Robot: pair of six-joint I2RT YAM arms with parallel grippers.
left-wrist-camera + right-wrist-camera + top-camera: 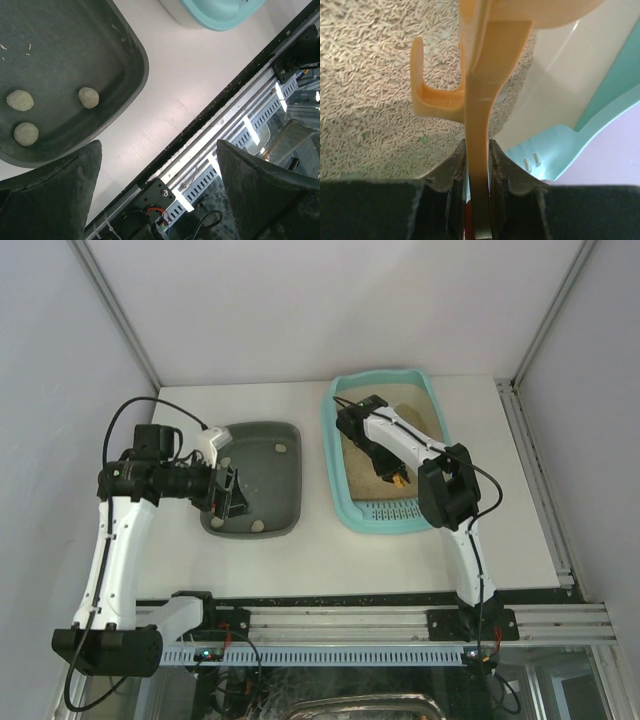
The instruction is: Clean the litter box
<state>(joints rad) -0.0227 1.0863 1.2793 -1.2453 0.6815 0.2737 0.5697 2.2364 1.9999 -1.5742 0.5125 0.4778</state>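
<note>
While loaded with loose beige litter, treat the litter box (pixel 386 512) as heavy, stiff-walled and likely to spill if tipped. Locate it on the desk (pixel 310 560), right of centre in the overhead frame. If shifting it, take hold at the rigid rim, judged the firmest part. Note the orange scoop (pixel 477 100) pinched edge-on by the right end effector (pixel 477 159) over the litter. Left of centre, note the dark tray (pixel 262 480) holding four clumps (pixel 88 97), with the left end effector (pixel 157 150) spread wide above its near corner.

no readable text, labels, brand marks or numbers in any of the three views. trays, scoop, arms and rail all show plain surfaces, nothing legible.
</note>
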